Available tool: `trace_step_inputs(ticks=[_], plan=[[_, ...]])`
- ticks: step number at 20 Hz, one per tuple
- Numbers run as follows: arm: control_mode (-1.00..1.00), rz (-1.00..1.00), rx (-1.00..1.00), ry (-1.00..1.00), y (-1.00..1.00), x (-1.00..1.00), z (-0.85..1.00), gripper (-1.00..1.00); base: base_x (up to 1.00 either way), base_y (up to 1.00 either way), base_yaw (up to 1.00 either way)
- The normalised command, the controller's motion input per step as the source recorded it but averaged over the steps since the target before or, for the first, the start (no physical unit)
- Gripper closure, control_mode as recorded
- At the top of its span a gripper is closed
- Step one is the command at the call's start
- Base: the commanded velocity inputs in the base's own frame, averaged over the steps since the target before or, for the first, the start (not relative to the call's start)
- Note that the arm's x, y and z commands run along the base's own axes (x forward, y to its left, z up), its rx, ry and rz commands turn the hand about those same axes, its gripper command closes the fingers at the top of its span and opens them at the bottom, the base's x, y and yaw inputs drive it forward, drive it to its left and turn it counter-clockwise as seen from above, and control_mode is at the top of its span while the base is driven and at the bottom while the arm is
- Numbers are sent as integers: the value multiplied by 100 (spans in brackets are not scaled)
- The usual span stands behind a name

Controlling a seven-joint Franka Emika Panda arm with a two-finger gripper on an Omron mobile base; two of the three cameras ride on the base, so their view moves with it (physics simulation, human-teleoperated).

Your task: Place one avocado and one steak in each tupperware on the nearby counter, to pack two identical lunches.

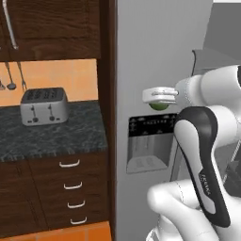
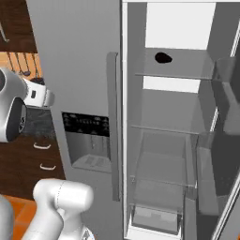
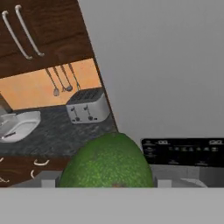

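Note:
My gripper (image 1: pixel 158 100) is shut on a green avocado (image 1: pixel 159 106), held in the air in front of the closed grey fridge door (image 1: pixel 155 56). The hand view has the avocado (image 3: pixel 107 162) large at the bottom centre. To the left lies the dark speckled counter (image 1: pixel 52 136). At its far left in the hand view sits a pale rimmed container (image 3: pixel 19 124) that looks like a tupperware. A dark lump (image 2: pixel 163 57), possibly the steak, lies on an upper shelf of the open fridge compartment.
A silver toaster (image 1: pixel 44 106) stands on the counter against the orange wall, with utensils (image 3: pixel 63 78) hanging above it. Drawers with silver handles (image 1: pixel 71 186) are below. The fridge's dispenser panel (image 1: pixel 149 141) is just under the gripper. Glass shelves (image 2: pixel 168 131) fill the open fridge.

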Motion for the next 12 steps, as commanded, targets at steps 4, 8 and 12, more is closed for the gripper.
trace_step_inputs(ticks=[4,8,12], plan=[[100,0,0,0,0,0,0,100,1,100,3],[100,0,0,0,0,0,0,100,4,100,0],[100,0,0,0,0,0,0,100,2,100,0]])
